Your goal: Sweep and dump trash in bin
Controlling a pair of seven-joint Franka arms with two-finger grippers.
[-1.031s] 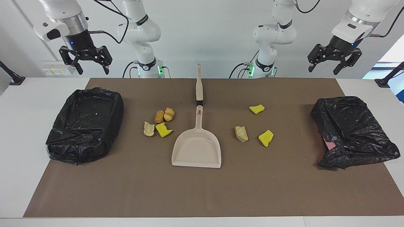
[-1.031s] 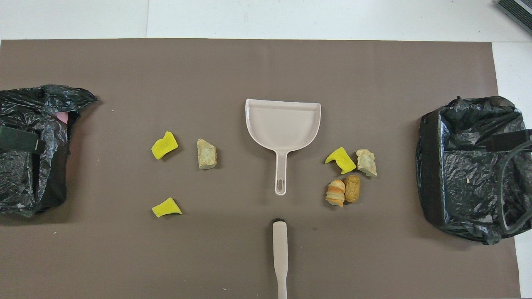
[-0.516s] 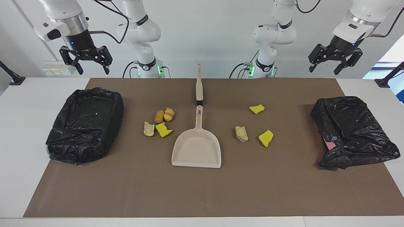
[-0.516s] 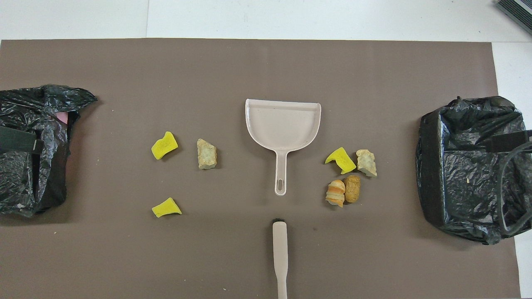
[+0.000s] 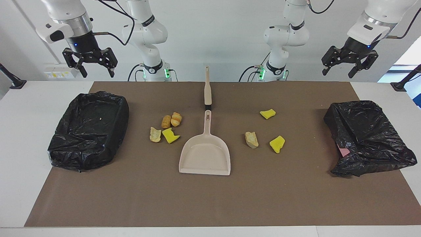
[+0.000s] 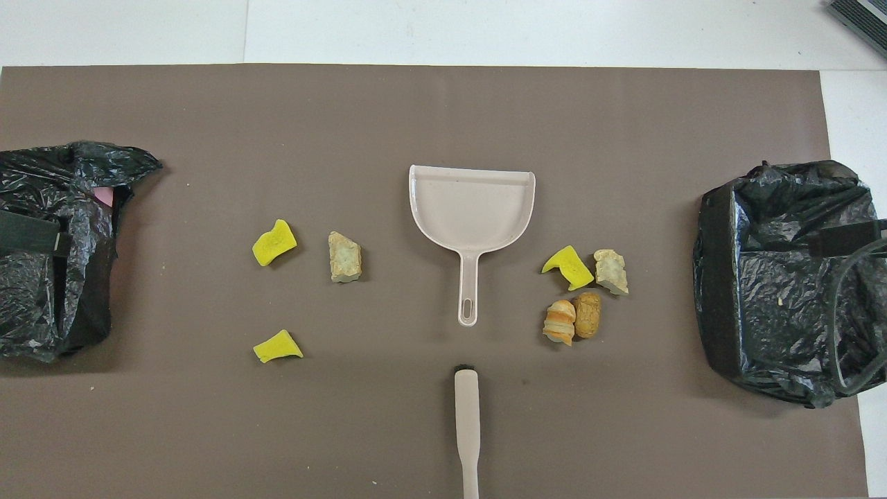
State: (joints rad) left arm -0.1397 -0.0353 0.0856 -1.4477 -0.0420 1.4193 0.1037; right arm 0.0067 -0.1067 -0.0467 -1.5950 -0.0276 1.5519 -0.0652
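The left pincer (image 5: 340, 67) hangs spread wide, holding nothing, high over the counter's (image 5: 23, 138) left-arm end, and the right pincer (image 5: 95, 67) does the same at the other end. Seven small yellow and tan trash scraps (image 5: 171, 135) lie on the brown mat (image 5: 210, 197), four together toward the right arm's end and three spread out toward the left arm's, on either side of the beige plastic dustpan (image 5: 204, 158).

Both the left tool (image 5: 340, 68) and right tool (image 5: 95, 67) have stayed still.
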